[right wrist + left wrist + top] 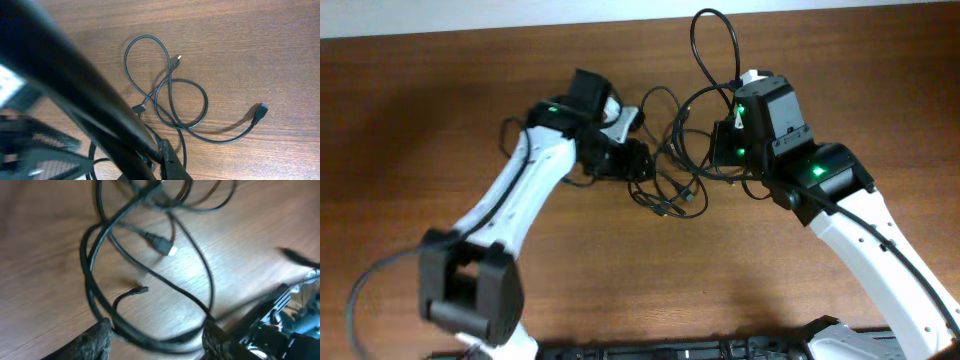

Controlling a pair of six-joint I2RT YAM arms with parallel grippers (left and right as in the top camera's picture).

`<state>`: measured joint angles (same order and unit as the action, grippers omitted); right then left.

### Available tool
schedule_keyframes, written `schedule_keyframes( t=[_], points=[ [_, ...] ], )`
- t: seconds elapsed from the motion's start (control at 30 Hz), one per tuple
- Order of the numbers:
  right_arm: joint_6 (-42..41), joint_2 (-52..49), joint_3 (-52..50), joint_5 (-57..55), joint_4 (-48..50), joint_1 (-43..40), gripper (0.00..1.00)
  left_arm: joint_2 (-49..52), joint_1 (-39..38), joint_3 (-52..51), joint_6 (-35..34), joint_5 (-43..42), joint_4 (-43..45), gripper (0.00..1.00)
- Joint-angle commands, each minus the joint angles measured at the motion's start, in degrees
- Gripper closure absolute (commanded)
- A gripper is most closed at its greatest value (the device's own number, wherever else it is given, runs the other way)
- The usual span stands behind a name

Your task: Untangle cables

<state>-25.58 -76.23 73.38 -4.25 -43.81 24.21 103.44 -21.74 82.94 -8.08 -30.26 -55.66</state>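
The left gripper (156, 336) is closing, a strand of the cables (89, 282) lying between its fingers, presumably for clamping. The right gripper's (723, 150) closure cannot be told; loops lie beyond its fingers.

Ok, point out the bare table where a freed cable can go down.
Bare table lies left of the left arm, on the near side of the cables between the two arms, and right of the right arm. It is crowded in the middle, where the cables tangle between the wrists.
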Motion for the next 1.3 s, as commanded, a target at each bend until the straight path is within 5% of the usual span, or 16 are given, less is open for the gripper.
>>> schedule_keyframes(
  t=[0.0,0.03,0.07,0.1,0.13,0.3,0.5,0.67,0.93,1.17,1.27],
  points=[
    [-0.4,0.1,0.8,-0.3,-0.4,0.2,0.96,7.3,-0.5,-0.4,-0.3,-1.2,0.0,0.48],
    [-0.4,0.1,0.8,-0.3,-0.5,0.2,0.96,8.6,-0.5,-0.4,-0.3,-1.2,0.0,0.51],
    [-0.4,0.1,0.8,-0.8,-1.6,0.1,0.96,11.5,-0.3,-0.4,-0.2,0.0,0.0,0.85],
    [-0.5,0.1,0.8,-1.5,-2.2,0.1,0.96,11.7,0.0,-0.4,-0.2,0.9,0.0,0.98],
    [-0.4,0.1,0.8,-2.7,-3.0,0.1,0.96,11.6,0.5,-0.4,-0.2,2.0,0.0,1.0],
    [-0.4,0.1,0.8,-8.5,-8.0,-3.7,0.96,11.6,8.3,-0.4,0.0,2.7,-0.7,1.0],
    [-0.2,0.3,0.8,-8.2,-16.4,-25.2,0.96,11.5,27.5,-0.4,1.8,-0.7,-4.3,1.0],
    [-0.2,0.3,0.8,-4.2,-18.6,-43.9,0.96,11.5,34.2,-0.4,1.9,-4.2,-4.4,1.0],
    [-0.4,0.3,0.8,2.9,-18.6,-65.3,0.96,9.2,34.6,-0.3,1.9,-4.5,-2.3,1.0],
    [10.2,0.3,0.8,29.7,-8.6,-64.9,0.96,1.0,27.6,-0.3,8.6,-8.3,-4.1,1.0],
    [7.5,0.9,0.8,36.6,3.6,-65.2,0.96,0.9,19.9,-0.3,9.7,-0.4,-4.5,1.0]
  ],
)
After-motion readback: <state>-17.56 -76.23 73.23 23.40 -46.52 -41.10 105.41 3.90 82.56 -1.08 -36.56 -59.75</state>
